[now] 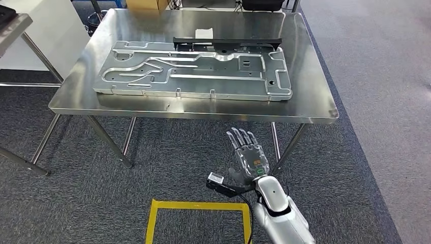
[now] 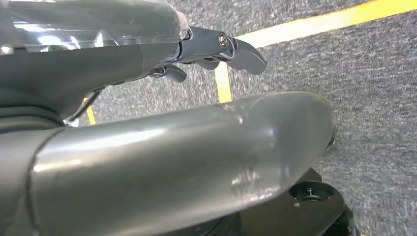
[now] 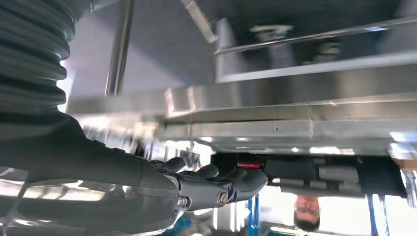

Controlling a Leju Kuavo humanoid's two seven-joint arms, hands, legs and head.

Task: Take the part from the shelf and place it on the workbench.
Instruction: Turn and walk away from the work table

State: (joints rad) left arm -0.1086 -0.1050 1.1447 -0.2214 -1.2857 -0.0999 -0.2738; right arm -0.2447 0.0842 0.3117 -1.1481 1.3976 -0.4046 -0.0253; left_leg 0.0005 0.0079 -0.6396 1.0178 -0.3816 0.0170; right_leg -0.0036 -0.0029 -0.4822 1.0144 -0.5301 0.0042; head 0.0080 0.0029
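the part (image 1: 195, 71), a large flat metal plate, lies on the workbench (image 1: 320, 101), with a black bar (image 1: 226, 41) along its far edge. my right hand (image 1: 249, 157) hovers near the bench's front edge, fingers spread, holding nothing. my left hand (image 2: 216, 49) hangs over the carpet, fingers extended, holding nothing.

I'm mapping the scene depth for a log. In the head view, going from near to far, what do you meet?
Yellow floor marking → right robot hand → workbench near edge → large metal part → black bar → white paper → cardboard box.
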